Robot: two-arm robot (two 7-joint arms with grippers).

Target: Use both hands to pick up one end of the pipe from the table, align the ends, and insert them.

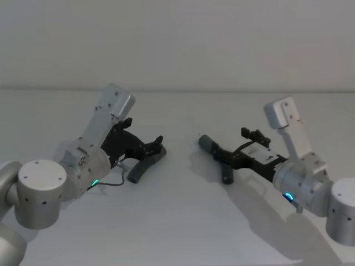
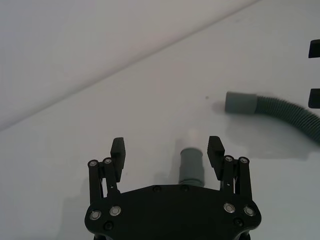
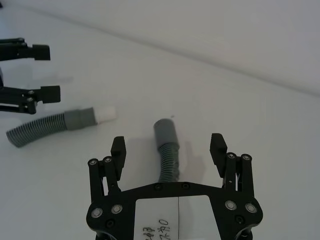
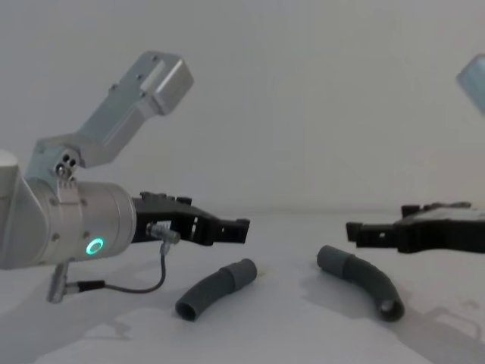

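Nearest me, at left, the arm with the green ring light holds the left gripper (image 2: 166,147) just above the left pipe piece (image 4: 216,290), jaws spread either side of its cuff (image 2: 191,167). The right gripper (image 3: 168,144) hangs over the right pipe piece (image 4: 364,277), jaws also spread. Both pieces lie on the table (image 1: 177,221). Farther out, the two cuffs face each other, well apart. My judgement of the risk: a grip on the ribbed bend could let a piece twist, so the mouths meet skewed and jam.
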